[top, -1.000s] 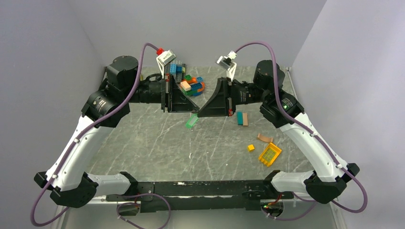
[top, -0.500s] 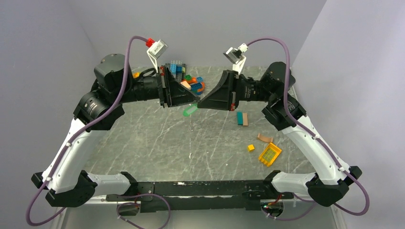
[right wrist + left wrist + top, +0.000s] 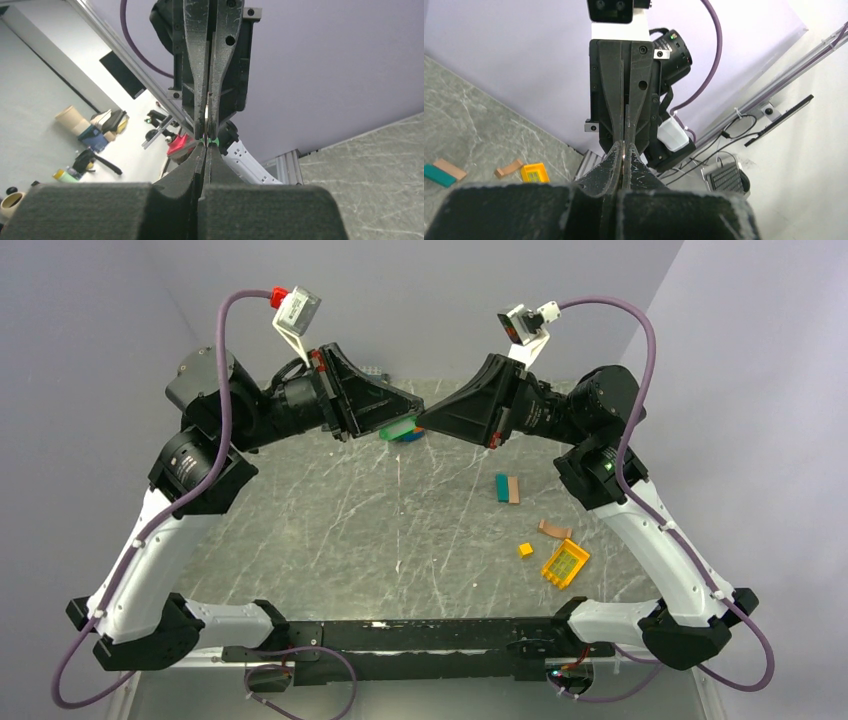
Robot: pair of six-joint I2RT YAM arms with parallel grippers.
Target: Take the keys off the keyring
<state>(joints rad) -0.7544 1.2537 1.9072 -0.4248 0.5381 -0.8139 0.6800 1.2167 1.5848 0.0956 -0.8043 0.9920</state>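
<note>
The keyring (image 3: 206,119) shows only as a thin metal edge pinched where the two grippers meet tip to tip, in the upper middle of the top view and well above the bench (image 3: 400,540). Ring and keys cannot be told apart. A green piece (image 3: 397,428) hangs just under that meeting point, and from the right wrist it shows as a green sliver at the fingertips.

The left gripper (image 3: 410,408) comes in from the left of the frame with its fingers pressed together on the metal edge. The right gripper (image 3: 428,418) comes in from the right, likewise clamped on it. In each wrist view the other gripper stands directly opposite, nose to nose, with the metal running between both pairs of fingers.

Behind the green piece a bit of blue and orange brick (image 3: 412,436) peeks out. Toward the right of the bench lie the loose pieces: a teal block (image 3: 501,487) touching a tan block (image 3: 514,490), then lower a flat tan piece (image 3: 553,530), a small yellow cube (image 3: 525,550) and a yellow studded plate (image 3: 565,564) near the lower right corner.
</note>
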